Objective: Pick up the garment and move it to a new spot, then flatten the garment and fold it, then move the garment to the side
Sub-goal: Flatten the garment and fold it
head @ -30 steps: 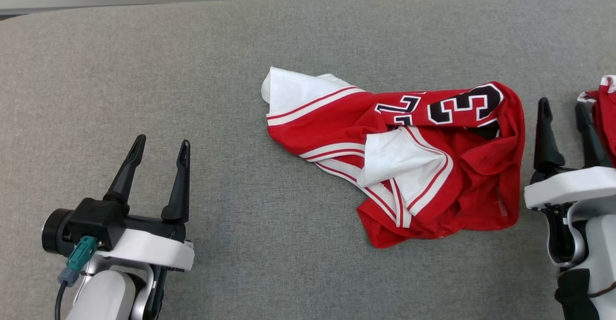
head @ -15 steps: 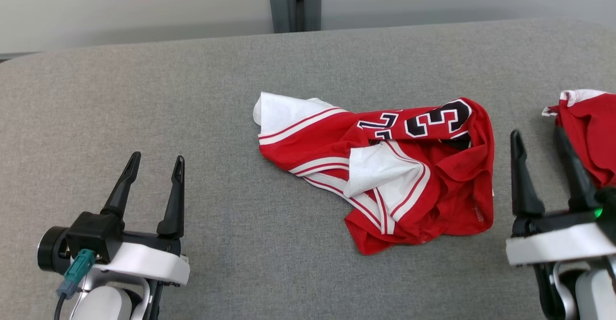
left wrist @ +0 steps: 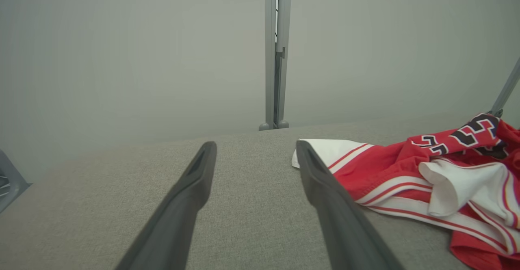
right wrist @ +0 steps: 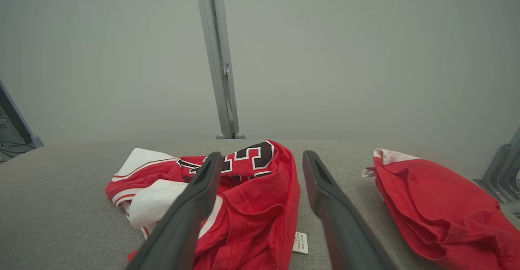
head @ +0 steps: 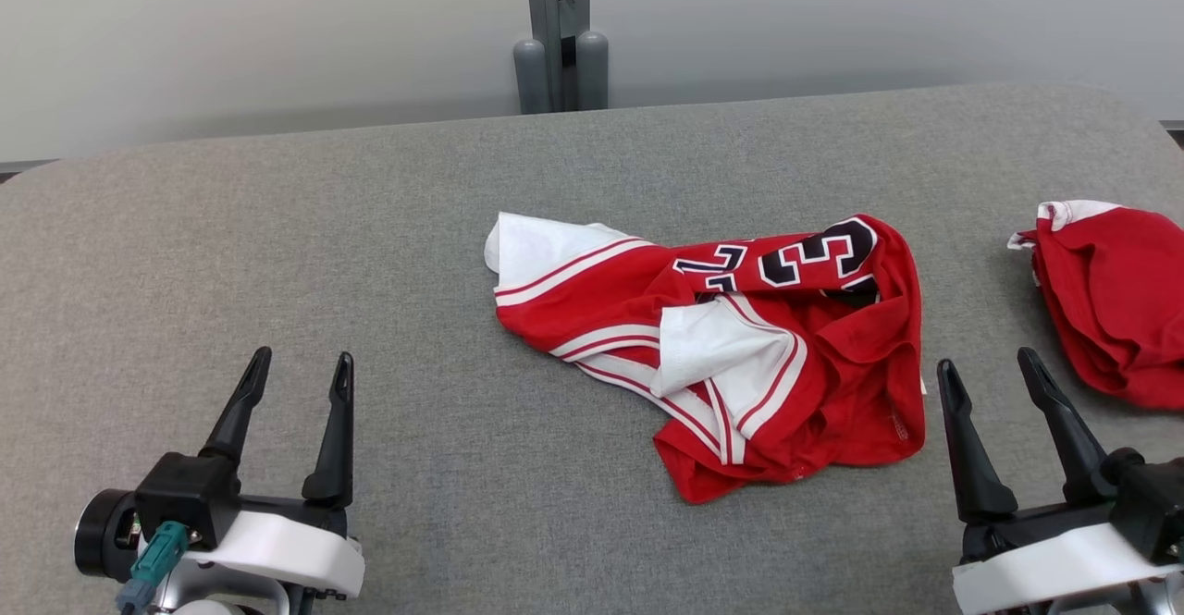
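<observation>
A crumpled red garment with white striped trim and black numbers lies in a heap at the middle of the grey padded table. It also shows at the right of the left wrist view and in front of the right wrist view. My left gripper stands open near the front left, well apart from the cloth, with nothing between its fingers. My right gripper stands open just right of the garment's right edge, holding nothing.
A second red garment lies bundled at the table's right edge, just right of my right gripper. A grey post rises behind the table's far edge in front of a pale wall.
The head camera has tilted up, bringing the wall and post into view. My right gripper has drawn back from the second garment toward the front edge. Both grippers stay open.
</observation>
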Robot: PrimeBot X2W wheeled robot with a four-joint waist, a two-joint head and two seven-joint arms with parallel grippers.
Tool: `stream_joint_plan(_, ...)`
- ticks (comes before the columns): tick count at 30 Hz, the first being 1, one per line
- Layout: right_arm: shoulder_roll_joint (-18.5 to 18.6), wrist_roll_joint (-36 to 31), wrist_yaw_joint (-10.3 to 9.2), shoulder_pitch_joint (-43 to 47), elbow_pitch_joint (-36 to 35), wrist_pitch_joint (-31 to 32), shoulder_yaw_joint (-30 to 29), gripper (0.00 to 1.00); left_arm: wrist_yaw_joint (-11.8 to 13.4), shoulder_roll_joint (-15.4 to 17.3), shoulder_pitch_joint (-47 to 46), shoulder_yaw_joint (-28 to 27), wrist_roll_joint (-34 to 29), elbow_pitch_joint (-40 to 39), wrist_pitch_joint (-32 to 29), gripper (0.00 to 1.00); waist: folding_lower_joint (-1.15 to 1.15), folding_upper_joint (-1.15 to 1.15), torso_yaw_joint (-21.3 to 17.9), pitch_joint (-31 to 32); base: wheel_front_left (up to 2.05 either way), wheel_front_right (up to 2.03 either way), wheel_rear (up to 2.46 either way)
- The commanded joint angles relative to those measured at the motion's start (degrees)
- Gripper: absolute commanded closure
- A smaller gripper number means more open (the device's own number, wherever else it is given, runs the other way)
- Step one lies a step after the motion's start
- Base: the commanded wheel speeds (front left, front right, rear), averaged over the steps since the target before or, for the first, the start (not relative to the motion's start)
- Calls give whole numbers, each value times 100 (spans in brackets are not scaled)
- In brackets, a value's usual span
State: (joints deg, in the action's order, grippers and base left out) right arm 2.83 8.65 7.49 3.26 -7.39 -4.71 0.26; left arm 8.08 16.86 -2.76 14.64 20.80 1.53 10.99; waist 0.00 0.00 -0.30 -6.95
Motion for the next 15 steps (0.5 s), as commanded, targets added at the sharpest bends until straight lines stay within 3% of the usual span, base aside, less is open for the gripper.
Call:
stream_joint_plan(1, 15, 45, 1, 70, -39, 22, -59, 0, 52, 14, 61, 6, 32, -52, -35, 0, 0, 0, 6, 36, 0, 0, 0)
stream_joint_plan(11, 16, 198, 1, 26, -2, -24, -54, 0, 96, -1, 73, 101, 10, -199, -95, 0, 0, 0, 55, 33, 0, 0, 0)
stream_joint_plan(15, 15, 216, 1, -39, -4, -37, -39, 0, -64, -30, -154, 303, -12, -311, -222, 0, 0, 0, 53, -51, 0, 0, 0)
